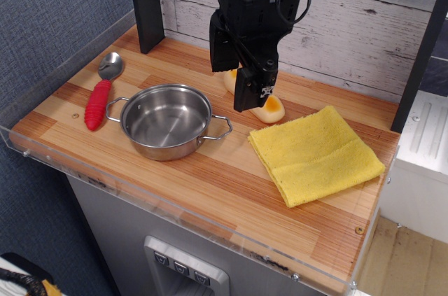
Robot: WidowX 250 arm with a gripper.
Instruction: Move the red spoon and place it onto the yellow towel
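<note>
Wooden striped counter fills centre of frame, clear plastic rim along front and left edges. Whitewashed plank wall behind, upper right. Blue-grey textured wall at upper left. Black post top centre-left. Grey cabinet front below. White unit at right edge. Even light.

— How many things were on the worktop?
— Four: one red spoon, one steel two-handled pot, one yellow towel and one bread roll.
— Any duplicates?
— None.
</note>
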